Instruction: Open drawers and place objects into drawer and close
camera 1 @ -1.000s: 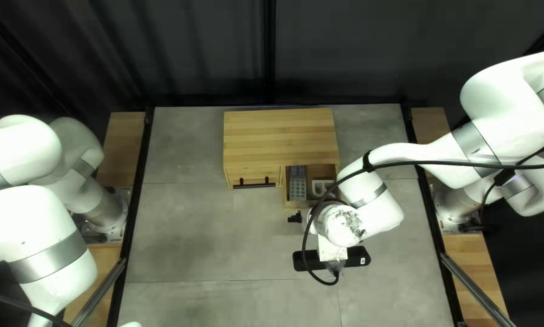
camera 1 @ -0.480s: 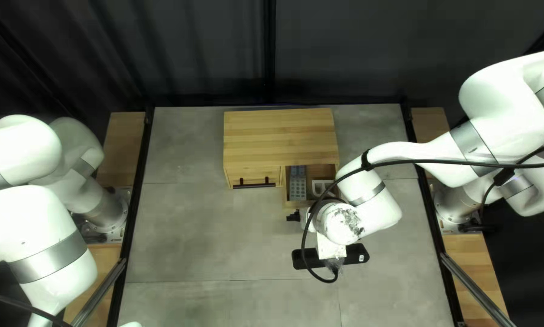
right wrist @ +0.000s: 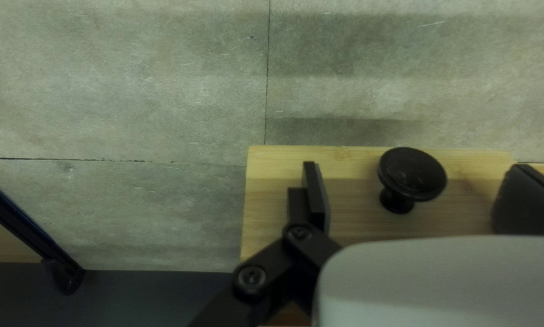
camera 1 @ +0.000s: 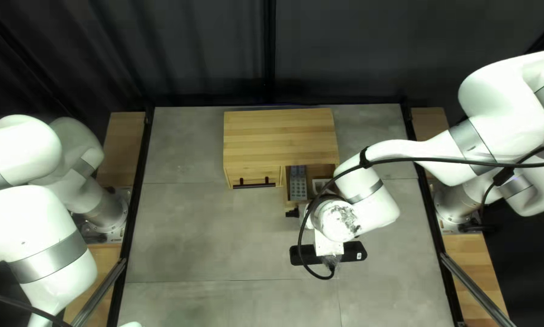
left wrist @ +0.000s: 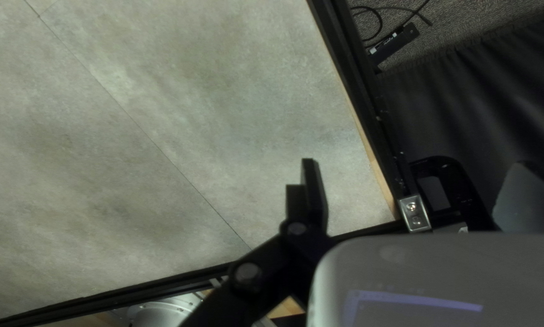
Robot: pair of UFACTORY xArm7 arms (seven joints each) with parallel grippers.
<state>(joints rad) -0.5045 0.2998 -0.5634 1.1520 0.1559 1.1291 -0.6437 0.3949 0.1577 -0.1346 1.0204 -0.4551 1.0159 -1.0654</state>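
The drawer (camera 1: 294, 205) stands pulled out from the right part of the wooden cabinet (camera 1: 279, 136), which rests on the grey surface (camera 1: 199, 242), toward its far edge. Inside the drawer lie a grey studded block (camera 1: 298, 183), along the left side, and a white piece (camera 1: 321, 184) to the right of it, partly hidden by the right arm (camera 1: 369, 221). Beside the drawer, the left front (camera 1: 253, 175) of the cabinet is shut, with a black bar handle (camera 1: 253, 186) across it.

The right hand (camera 1: 292, 213) is at the front of the drawer, mostly hidden under its arm in the top left view. In the right wrist view it is open, its two fingers well apart, with the round black knob (right wrist: 411, 175) of the drawer between them, apart from both.

The left hand (left wrist: 418, 184) is open too and holds nothing; it hangs over a corner of the surface, beside the black rail (left wrist: 362, 91). Past the rail, a dark curtain (left wrist: 465, 109) hangs, and a small black box (left wrist: 396, 43) lies beside a cable (left wrist: 379, 24) on the carpet (left wrist: 447, 30).
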